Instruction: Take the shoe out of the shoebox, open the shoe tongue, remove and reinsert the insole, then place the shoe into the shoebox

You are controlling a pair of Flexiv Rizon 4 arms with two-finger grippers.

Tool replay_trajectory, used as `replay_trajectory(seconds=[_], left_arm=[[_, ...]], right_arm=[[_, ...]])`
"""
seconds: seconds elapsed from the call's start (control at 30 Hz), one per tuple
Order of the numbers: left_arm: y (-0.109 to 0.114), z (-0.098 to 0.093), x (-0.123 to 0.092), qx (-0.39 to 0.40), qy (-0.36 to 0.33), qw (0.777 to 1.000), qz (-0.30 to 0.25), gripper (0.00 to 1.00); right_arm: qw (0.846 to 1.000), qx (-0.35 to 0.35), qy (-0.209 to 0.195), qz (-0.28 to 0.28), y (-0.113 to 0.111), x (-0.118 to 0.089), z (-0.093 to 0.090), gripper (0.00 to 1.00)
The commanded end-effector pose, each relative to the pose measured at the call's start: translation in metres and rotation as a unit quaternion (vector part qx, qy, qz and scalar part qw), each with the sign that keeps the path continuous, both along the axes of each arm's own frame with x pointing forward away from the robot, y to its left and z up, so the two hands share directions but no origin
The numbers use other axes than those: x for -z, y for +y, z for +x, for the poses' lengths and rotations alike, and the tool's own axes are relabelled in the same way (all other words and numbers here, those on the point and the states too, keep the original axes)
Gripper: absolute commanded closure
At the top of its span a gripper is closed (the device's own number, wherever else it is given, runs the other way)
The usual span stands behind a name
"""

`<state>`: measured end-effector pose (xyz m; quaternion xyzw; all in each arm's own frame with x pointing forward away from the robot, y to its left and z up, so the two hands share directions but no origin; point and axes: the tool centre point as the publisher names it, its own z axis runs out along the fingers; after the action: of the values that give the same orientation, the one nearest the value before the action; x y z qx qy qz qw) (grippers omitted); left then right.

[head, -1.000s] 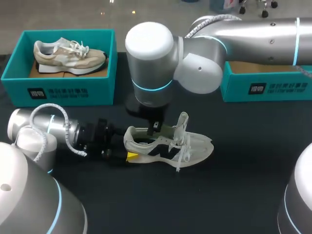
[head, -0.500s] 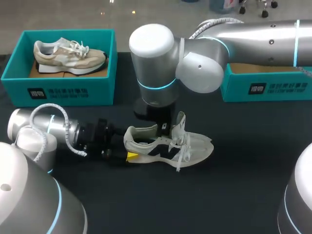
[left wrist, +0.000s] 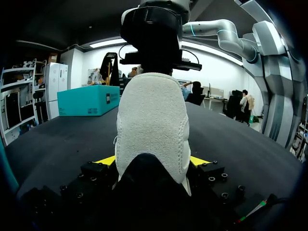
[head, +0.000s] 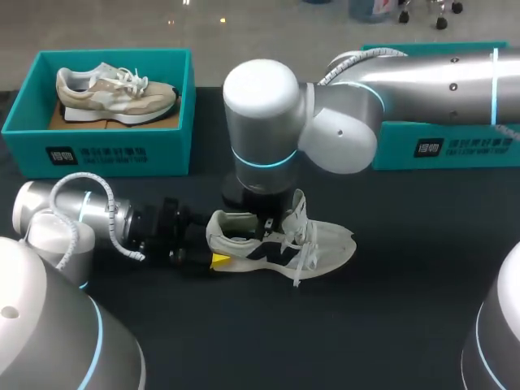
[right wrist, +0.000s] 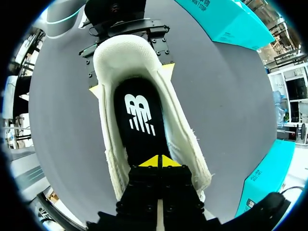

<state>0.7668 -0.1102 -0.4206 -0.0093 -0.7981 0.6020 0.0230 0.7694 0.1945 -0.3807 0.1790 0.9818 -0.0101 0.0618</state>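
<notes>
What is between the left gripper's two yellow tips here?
The heel of the white shoe: the left wrist view shows the left gripper with a yellow tip against each side of it. Nothing else sits there.

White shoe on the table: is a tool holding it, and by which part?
The left tool holds the white shoe by its heel, one tip on each side. The right tool, tips together, is over the insole.

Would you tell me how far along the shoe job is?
Done: the white shoe lies on the table, tongue lifted. In hand: the left gripper clamps its heel; the right gripper, shut, is over the black insole. Whether that was already removed, I cannot tell. Left: boxing it in the teal shoebox.
</notes>
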Motion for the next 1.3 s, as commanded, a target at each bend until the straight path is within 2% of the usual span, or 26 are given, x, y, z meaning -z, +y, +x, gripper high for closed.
replay_trajectory(seconds=[0.03,0.17,0.27,0.43,0.6,1.07,1.3], left_arm=[[0.0,0.0,0.003,0.0,0.0,1.0,0.0,1.0],[0.0,0.0,0.003,0.0,0.0,1.0,0.0,1.0],[0.0,0.0,0.003,0.0,0.0,1.0,0.0,1.0],[0.0,0.0,0.003,0.0,0.0,1.0,0.0,1.0],[0.0,0.0,0.003,0.0,0.0,1.0,0.0,1.0],[0.0,0.0,0.003,0.0,0.0,1.0,0.0,1.0],[0.0,0.0,0.003,0.0,0.0,1.0,0.0,1.0]], right_arm=[[1.0,0.005,-0.013,0.003,-0.001,0.003,-0.003,1.0],[1.0,0.011,-0.02,0.003,-0.003,0.006,-0.001,0.99],[1.0,0.015,-0.02,0.007,-0.004,0.007,0.0,0.74],[1.0,0.013,-0.025,0.011,0.001,0.007,0.004,0.63],[1.0,0.003,-0.019,0.011,0.006,0.014,0.006,0.6],[1.0,-0.002,0.03,0.007,0.005,0.053,0.01,0.53],[0.998,-0.009,0.064,0.001,0.004,0.063,0.001,0.56]])
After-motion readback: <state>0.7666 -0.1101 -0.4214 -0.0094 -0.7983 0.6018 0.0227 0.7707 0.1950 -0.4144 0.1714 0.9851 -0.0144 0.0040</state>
